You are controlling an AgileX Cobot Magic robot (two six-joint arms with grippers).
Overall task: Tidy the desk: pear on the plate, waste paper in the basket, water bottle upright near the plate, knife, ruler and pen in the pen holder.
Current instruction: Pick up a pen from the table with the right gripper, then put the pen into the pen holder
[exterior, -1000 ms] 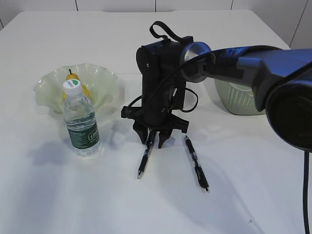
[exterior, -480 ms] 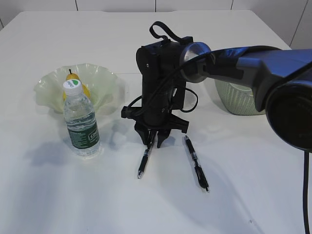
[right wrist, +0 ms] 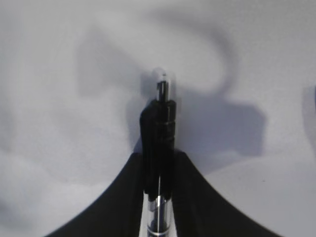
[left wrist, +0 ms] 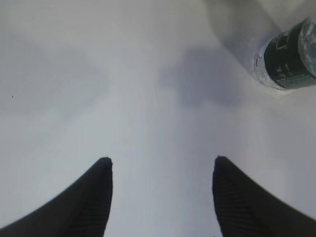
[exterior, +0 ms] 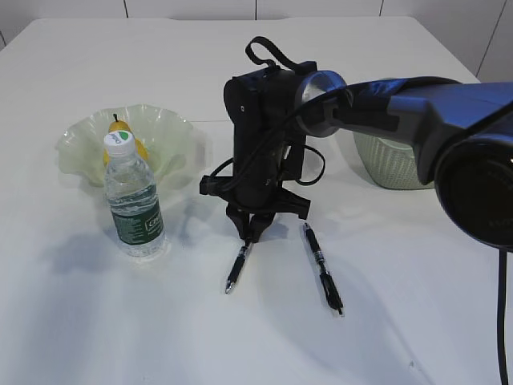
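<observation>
Two black pens lie on the white desk [exterior: 96, 321]. My right gripper [exterior: 250, 233] reaches down over the left pen [exterior: 237, 269], and in the right wrist view its fingers [right wrist: 123, 197] press both sides of that pen [right wrist: 159, 123]. The pen still rests on the desk. The other pen [exterior: 322, 269] lies free to its right. The water bottle [exterior: 132, 200] stands upright in front of the ruffled plate [exterior: 172, 136], which holds the pear [exterior: 120, 130]. My left gripper [left wrist: 162, 160] hangs open over bare desk, with the bottle [left wrist: 289, 59] ahead to its right. Knife, ruler, waste paper and pen holder are out of view.
The sage-green basket [exterior: 385, 164] stands at the right behind my right arm [exterior: 417, 108], which crosses from the right edge. The desk's far edge runs along the top of the exterior view.
The right gripper's fingers have closed from a spread stance onto the upper end of the left pen. Bottle, plate, the other pen and the left gripper have not moved.
</observation>
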